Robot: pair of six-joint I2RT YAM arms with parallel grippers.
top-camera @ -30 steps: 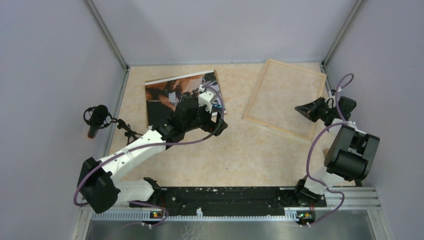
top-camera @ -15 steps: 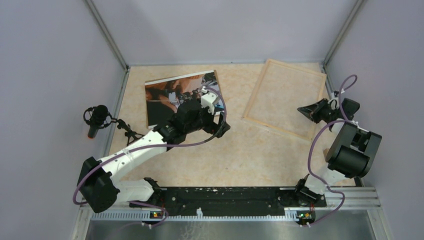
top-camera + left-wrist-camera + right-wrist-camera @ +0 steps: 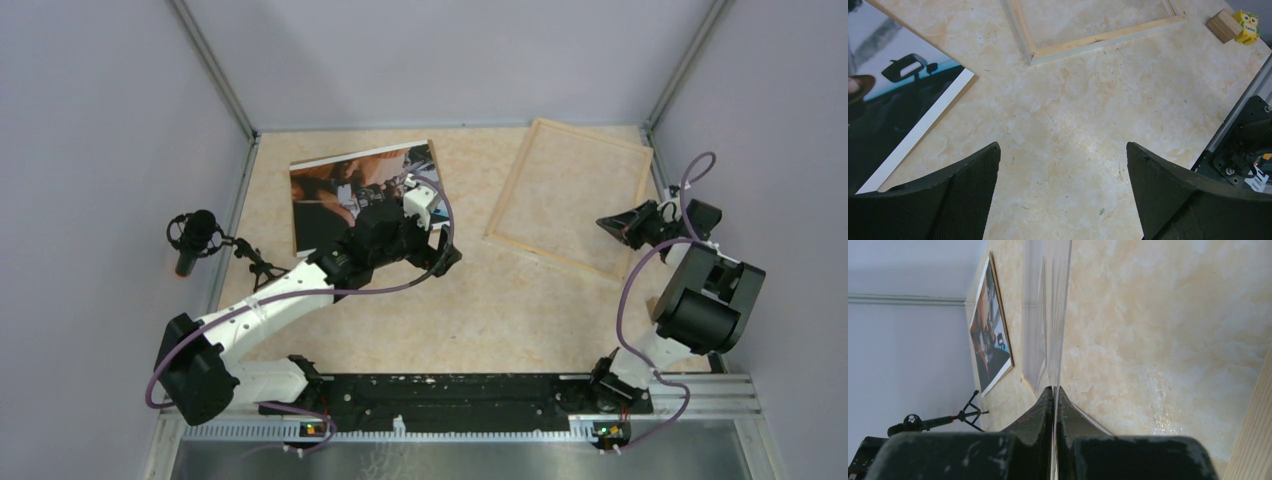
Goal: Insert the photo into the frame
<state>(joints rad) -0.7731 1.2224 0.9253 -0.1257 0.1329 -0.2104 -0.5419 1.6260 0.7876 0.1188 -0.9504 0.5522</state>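
Note:
The photo (image 3: 335, 195) lies face up at the back left of the table, its white-bordered corner (image 3: 923, 125) left of my left gripper. The frame (image 3: 513, 180), thin pale wooden strips, lies flat at the back right; its near corner (image 3: 1098, 41) shows ahead. My left gripper (image 3: 443, 252) hovers over bare table between them, open (image 3: 1063, 145) with nothing between the jaws. My right gripper (image 3: 606, 223) is over the frame's right side, shut (image 3: 1054, 388) on a thin clear sheet (image 3: 1053, 315) seen edge-on. The photo (image 3: 990, 335) lies far beyond it.
A microphone on a small stand (image 3: 195, 235) sits at the left wall. A small wooden block with a yellow owl figure (image 3: 1233, 25) stands near the frame's front right corner. Grey walls enclose three sides, and a black rail (image 3: 450, 390) runs along the near edge.
My right arm has drifted a little to the right with the clear sheet still pinched. The left gripper has edged slightly right and stays open.

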